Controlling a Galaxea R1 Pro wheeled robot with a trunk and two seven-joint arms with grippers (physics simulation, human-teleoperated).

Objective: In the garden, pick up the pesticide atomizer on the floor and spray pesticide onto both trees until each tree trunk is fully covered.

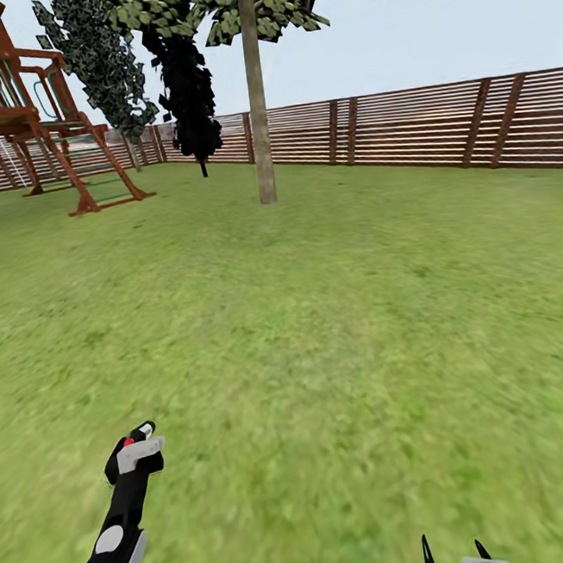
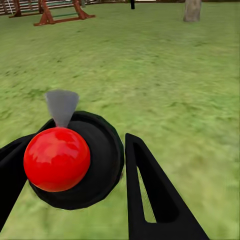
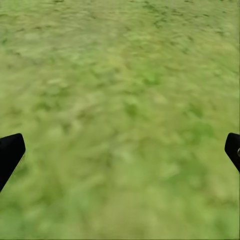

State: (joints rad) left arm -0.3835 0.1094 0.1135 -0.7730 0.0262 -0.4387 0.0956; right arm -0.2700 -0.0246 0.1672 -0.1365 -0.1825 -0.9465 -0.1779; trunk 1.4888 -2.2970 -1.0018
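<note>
My left gripper [image 1: 136, 444] is shut on the pesticide atomizer [image 2: 75, 160], a black round body with a red ball top and a grey nozzle, held low over the grass floor [image 1: 321, 329]. The nozzle points across the lawn toward the nearer tree, whose pale straight tree trunk [image 1: 258, 110] stands far ahead at centre; its base [image 2: 192, 10] also appears in the left wrist view. A second tree [image 1: 100, 58] with dark jagged foliage rises further back near the fence. No pesticide is in view. My right gripper [image 1: 453, 551] hangs open and empty over grass [image 3: 121, 150].
A brown slatted fence [image 1: 421, 124] bounds the lawn at the back and right. A wooden play structure [image 1: 29, 109] with a ladder stands at the far left. A black-leaved tree stands between the two trees. Open grass lies between me and the trunk.
</note>
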